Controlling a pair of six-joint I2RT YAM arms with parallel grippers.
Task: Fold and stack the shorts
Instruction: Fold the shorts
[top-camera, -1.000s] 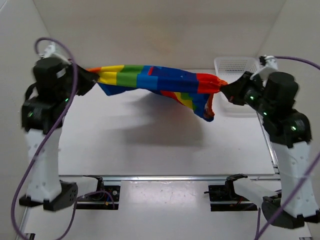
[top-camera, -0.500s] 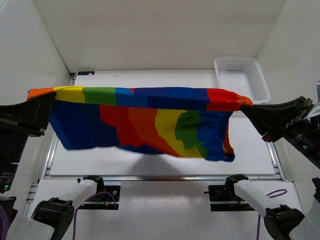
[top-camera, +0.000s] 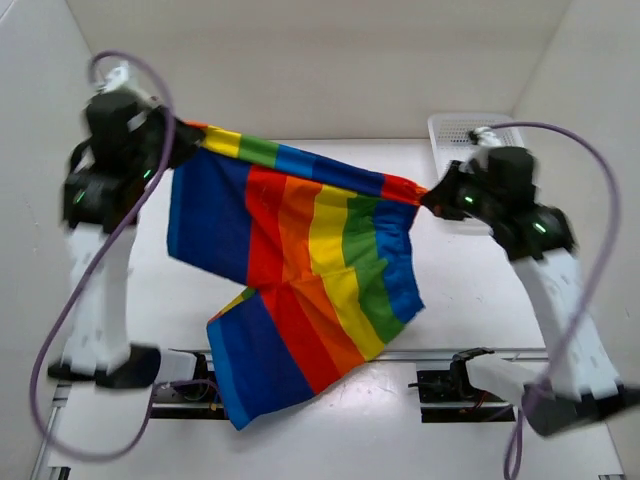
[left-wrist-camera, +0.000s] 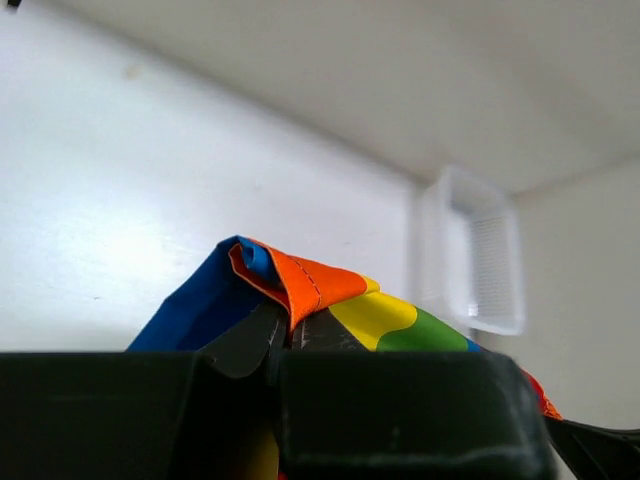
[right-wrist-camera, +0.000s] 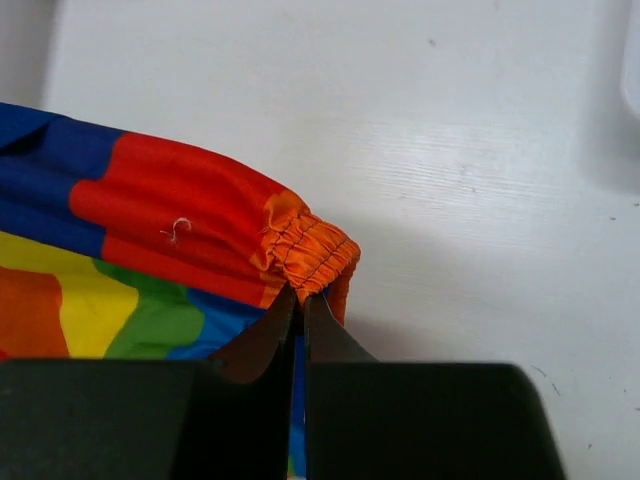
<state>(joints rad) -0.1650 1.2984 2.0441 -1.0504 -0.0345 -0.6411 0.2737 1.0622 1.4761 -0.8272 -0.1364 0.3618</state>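
Observation:
The rainbow-striped shorts (top-camera: 300, 260) hang stretched in the air between both arms, with the legs drooping toward the near edge of the table. My left gripper (top-camera: 190, 140) is shut on one top corner, where an orange hem (left-wrist-camera: 305, 285) pokes out between its jaws. At the other end my right gripper (top-camera: 432, 195) is shut on the gathered orange waistband (right-wrist-camera: 310, 255). The lower part of the shorts (right-wrist-camera: 120, 290) shows to the left in the right wrist view.
A white mesh basket (top-camera: 455, 130) stands at the back right of the white table (top-camera: 480, 290), partly behind the right arm; it also shows in the left wrist view as the basket (left-wrist-camera: 480, 255). Two arm bases sit at the near edge.
Both arms have swung the shorts up and back down. The cloth, bunched a second ago, now hangs spread out with its legs falling open toward the near edge.

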